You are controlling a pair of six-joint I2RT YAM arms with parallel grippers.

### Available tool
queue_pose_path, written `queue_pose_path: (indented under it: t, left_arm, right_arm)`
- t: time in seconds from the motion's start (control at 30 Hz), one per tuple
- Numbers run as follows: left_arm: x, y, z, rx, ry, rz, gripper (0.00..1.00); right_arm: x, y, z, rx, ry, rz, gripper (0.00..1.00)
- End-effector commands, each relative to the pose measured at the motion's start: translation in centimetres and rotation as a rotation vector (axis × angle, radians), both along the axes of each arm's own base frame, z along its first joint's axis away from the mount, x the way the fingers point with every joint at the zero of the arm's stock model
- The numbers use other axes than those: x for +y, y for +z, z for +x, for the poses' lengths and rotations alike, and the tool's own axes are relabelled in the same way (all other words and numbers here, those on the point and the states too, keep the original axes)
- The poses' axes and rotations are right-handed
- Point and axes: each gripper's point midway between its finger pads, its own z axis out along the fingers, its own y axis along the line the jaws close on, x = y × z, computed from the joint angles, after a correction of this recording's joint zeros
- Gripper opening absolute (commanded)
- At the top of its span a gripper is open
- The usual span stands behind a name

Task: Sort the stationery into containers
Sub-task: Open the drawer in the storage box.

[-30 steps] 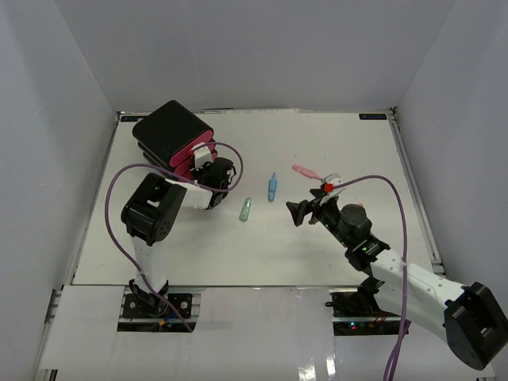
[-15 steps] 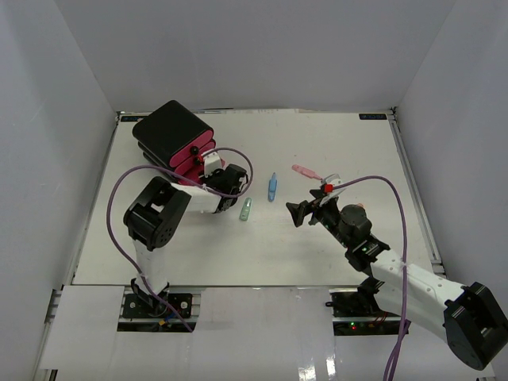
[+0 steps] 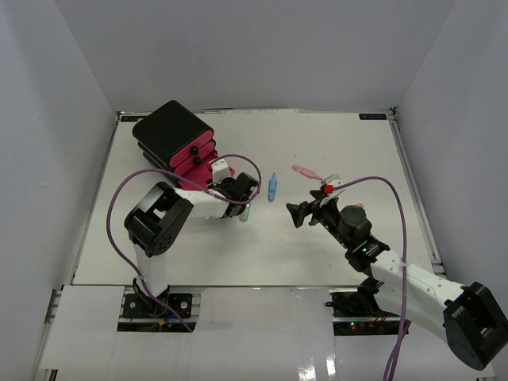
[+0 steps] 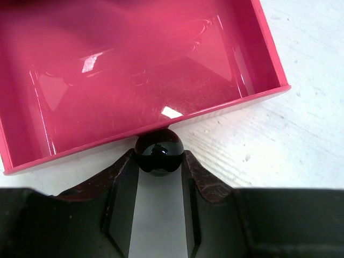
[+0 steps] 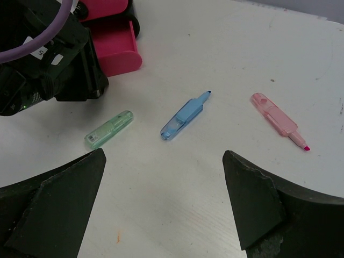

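L gripper [image 4: 158, 173] clamped tight on black knob [image 4: 158, 152] of bottom drawer [image 4: 134, 91]. Drawer stands out from black box [image 3: 168, 131], far left of table [image 3: 333, 143]. R gripper [image 5: 164, 161] spread wide, holds nothing, hovers mid-table. Green pen [image 5: 109, 129], blue pen [image 5: 185, 115], pink pen [image 5: 278, 120] lie apart, L to R, btwn arms.

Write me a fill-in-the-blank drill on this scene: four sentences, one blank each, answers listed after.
1. The left end effector is shut on the pink drawer's black ____.
2. Inside, that open drawer is ____.
3. The middle highlighter, between the green highlighter and the pink highlighter, is coloured ____.
4. The right end effector hangs above the highlighters with its fingers ____.

Answers: knob; empty; blue; open.
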Motion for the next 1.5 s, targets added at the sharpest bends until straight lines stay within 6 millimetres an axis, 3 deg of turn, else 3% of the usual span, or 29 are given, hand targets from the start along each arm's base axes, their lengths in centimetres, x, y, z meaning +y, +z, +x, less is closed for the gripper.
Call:
queue_pose_path:
  t: [0.0, 0.3, 0.5, 0.6, 0.67, 0.87, 1.0, 1.23, 1.3, 1.47]
  left_arm:
    - [-2.2, 0.8, -1.0, 0.034, -0.047, -0.078, 0.46]
    - [-4.3, 1.4, -1.6, 0.052, -0.103, -0.134, 0.64]
    - [-8.3, 4.5, -2.3, 0.044, -0.245, -0.197, 0.78]
    - [-10.5, 7.0, -2.6, 0.049, -0.366, -0.234, 0.87]
    - [-11.0, 8.9, -2.8, 0.034, -0.433, -0.239, 0.89]
    - [-12.6, 11.5, -5.2, 0.046, -0.710, -0.238, 0.91]
    - [-12.5, 10.7, -6.1, 0.093, -0.812, -0.209, 0.90]
    - [-9.6, 7.5, -5.4, 0.227, -0.823, -0.214, 0.87]
    - [-9.6, 7.2, -5.3, 0.239, -0.842, -0.198, 0.87]
    - [-9.9, 3.9, -5.7, 0.355, -0.850, -0.185, 0.84]
  right_arm:
    - [0.0, 1.6, 0.1, -0.047, -0.004, 0.050, 0.96]
    - [0.3, 2.0, -0.1, -0.058, 0.020, 0.056, 0.96]
    - [0.8, 3.1, -0.6, -0.050, 0.060, 0.040, 0.96]
    - [0.5, 4.4, -0.8, -0.067, 0.054, 0.052, 0.96]
    - [0.1, 4.8, -1.2, -0.066, 0.051, 0.052, 0.95]
    - [-0.8, 4.9, -2.5, -0.032, 0.051, 0.057, 0.96]
    - [-1.1, 4.1, -3.6, 0.014, 0.062, 0.067, 0.96]
    - [-2.3, 2.7, -5.5, 0.075, 0.055, 0.100, 0.96]
    - [-2.4, 1.9, -5.9, 0.096, 0.059, 0.097, 0.96]
    - [-2.7, 1.1, -6.5, 0.125, 0.062, 0.101, 0.96]
